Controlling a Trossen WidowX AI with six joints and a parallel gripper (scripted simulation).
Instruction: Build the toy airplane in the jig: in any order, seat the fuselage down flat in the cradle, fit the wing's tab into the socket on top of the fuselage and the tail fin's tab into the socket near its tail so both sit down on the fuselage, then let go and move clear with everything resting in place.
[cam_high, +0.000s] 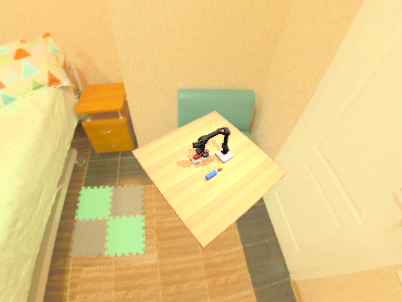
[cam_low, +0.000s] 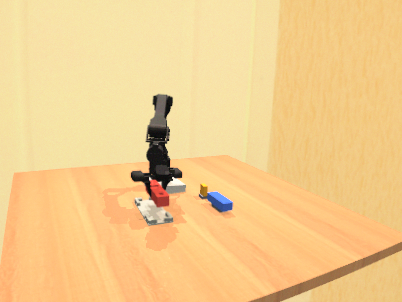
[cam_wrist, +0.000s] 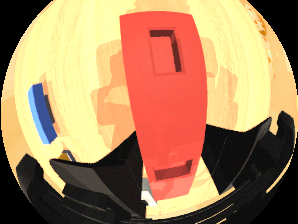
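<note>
The red fuselage (cam_high: 202, 154) (cam_low: 160, 194) (cam_wrist: 165, 100) is held level between the fingers of my gripper (cam_low: 157, 186) (cam_wrist: 171, 131), which is shut on it. Its two sockets face up. In the exterior view it hangs a little above the pale grey cradle (cam_low: 152, 214), roughly in line with it; a gap shows under its near end. Whether it touches the cradle at the far end is hidden. The blue wing (cam_high: 211, 175) (cam_low: 220, 201) (cam_wrist: 42, 115) lies on the table. The small yellow tail fin (cam_high: 220, 168) (cam_low: 203, 190) stands beside it, mostly hidden in the wrist view.
The arm's white base (cam_high: 224, 157) (cam_low: 176, 186) stands on the wooden table (cam_high: 200, 210) (cam_low: 90, 260) behind the cradle. The wing and fin lie to the right of the cradle in the exterior view. A green chair (cam_high: 215, 102) stands behind the table.
</note>
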